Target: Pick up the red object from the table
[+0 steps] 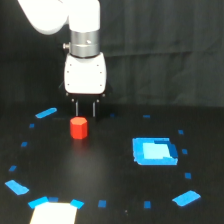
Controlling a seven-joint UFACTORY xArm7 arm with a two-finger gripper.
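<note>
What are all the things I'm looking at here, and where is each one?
Small matte red stubby cylinder: one, red-orange, standing on the table just below the gripper.
Flat black table: one, black, fills the lower view.
Large blue square patch: one, blue, toward the exterior view's right.
White patch: one, white, bottom edge.
Small blue tape marks: many, blue, scattered in a ring.
White gripper: one, white body, dark fingers, above the cylinder.

Red object (78, 128) stands upright on table (110, 165), toward the exterior view's left. Gripper (85, 107) hangs above and just behind it (contact not discernible). Square patch (154, 151) lies to the exterior view's right, well apart; tape marks (46, 113) ring the area.
</note>
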